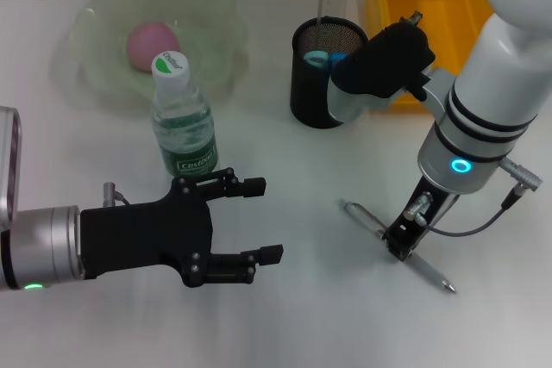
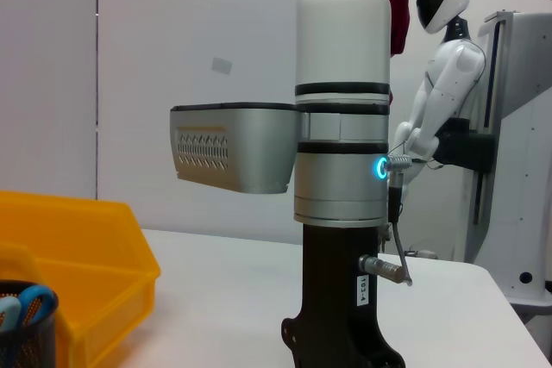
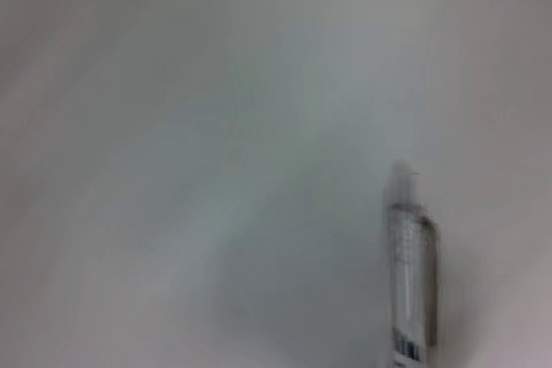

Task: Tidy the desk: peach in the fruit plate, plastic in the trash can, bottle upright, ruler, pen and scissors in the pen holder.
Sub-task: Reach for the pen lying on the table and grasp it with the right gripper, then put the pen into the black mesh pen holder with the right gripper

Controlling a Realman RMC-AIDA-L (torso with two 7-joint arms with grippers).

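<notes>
The pen (image 1: 392, 244) lies flat on the tabletop (image 1: 302, 316), slanting from near the middle out toward the robot's right. The right claw (image 1: 402, 245) is right on top of its middle; I cannot tell if it grips. The left claw (image 1: 254, 221) hangs open, well apart

1. The right arm (image 2: 341, 152) stands upright over the white surface (image 2: 224, 290), a blue ring light on its side.
2. The yellow trash can (image 2: 82, 256) sits on the surface.
3. Just beside it, the black mesh pen holder (image 2: 26, 338) holds the blue-handled scissors (image 2: 26, 303).
</notes>
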